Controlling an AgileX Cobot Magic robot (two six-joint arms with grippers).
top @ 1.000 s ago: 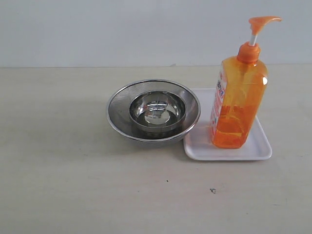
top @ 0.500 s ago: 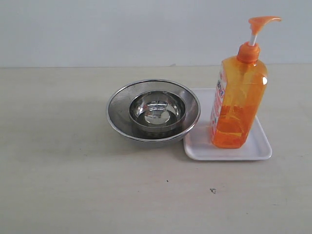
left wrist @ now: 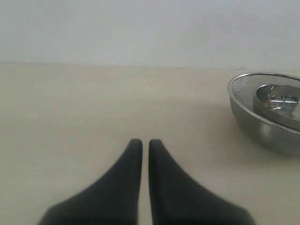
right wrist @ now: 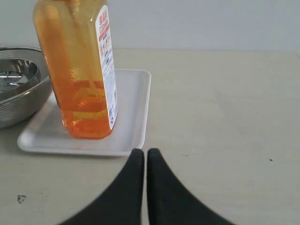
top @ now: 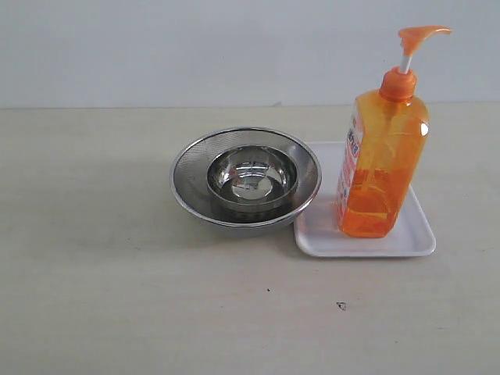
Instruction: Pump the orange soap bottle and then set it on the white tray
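The orange soap bottle (top: 381,164) stands upright on the white tray (top: 324,234), its orange pump head (top: 420,35) raised on the white stem. The right wrist view shows the bottle (right wrist: 79,70) on the tray (right wrist: 133,112), its top cut off by the frame. My right gripper (right wrist: 145,152) is shut and empty, close to the tray's near edge and apart from the bottle. My left gripper (left wrist: 145,143) is shut and empty over bare table, well away from the bottle. Neither gripper appears in the exterior view.
A round steel mesh bowl (top: 190,160) with a smaller steel bowl (top: 251,180) inside sits against the tray's left side; the mesh bowl (left wrist: 253,117) also shows in the left wrist view. The beige table (top: 117,281) ends at a pale wall behind.
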